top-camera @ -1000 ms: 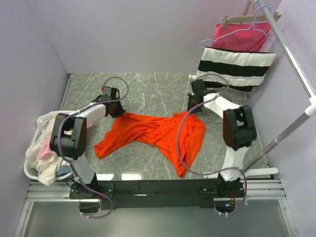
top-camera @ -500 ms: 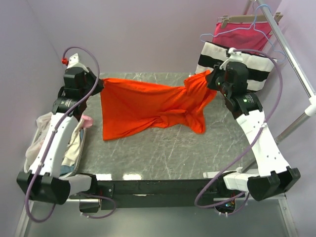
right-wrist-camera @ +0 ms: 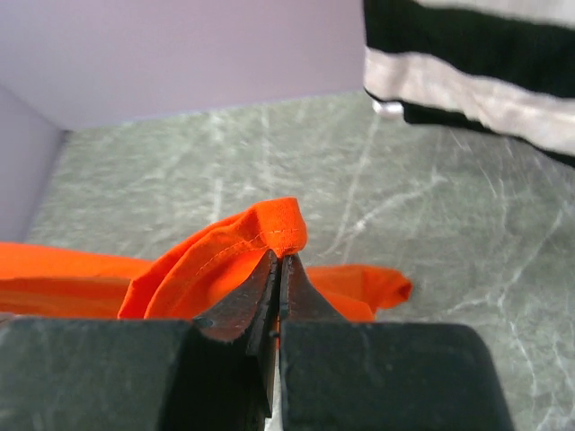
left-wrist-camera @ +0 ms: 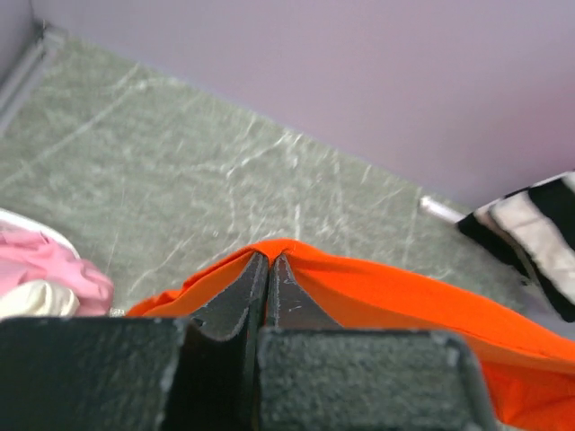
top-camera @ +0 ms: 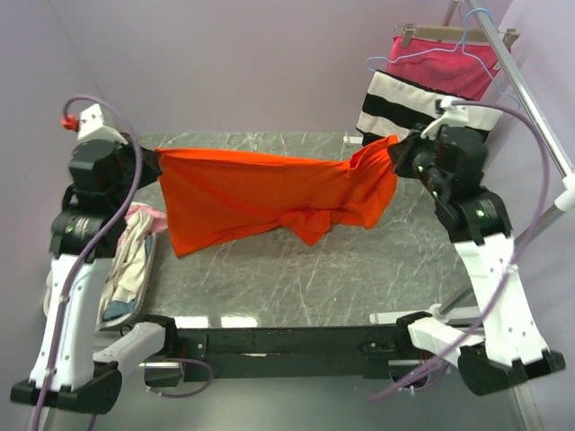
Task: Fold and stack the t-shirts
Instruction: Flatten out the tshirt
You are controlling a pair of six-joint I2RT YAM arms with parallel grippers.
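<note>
Soft orange cloth t-shirt [top-camera: 260, 193], glossy marble table [top-camera: 296, 278]

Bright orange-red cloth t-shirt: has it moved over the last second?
Yes. The orange-red t-shirt rose from a heap mid-table toward the far edge of the grey marble table, stretched between left gripper and right gripper.

Your right tool [right-wrist-camera: 278, 261], its two dark fingers pressed together at the tips, pinches the stitched hem of a bright orange-red cloth t-shirt [right-wrist-camera: 211, 260] at the centre of your view. The fabric bunches into a rounded fold just above the tips and runs off as a taut band to the left edge. A smaller orange lobe shows to the right of the fingers, above the grey-green marbled table [right-wrist-camera: 449, 251]. A cloth with broad black and white stripes [right-wrist-camera: 467, 63] hangs at the upper right, its lower edge over the table's far side. A pale lilac wall [right-wrist-camera: 180, 45] closes the background.
</note>
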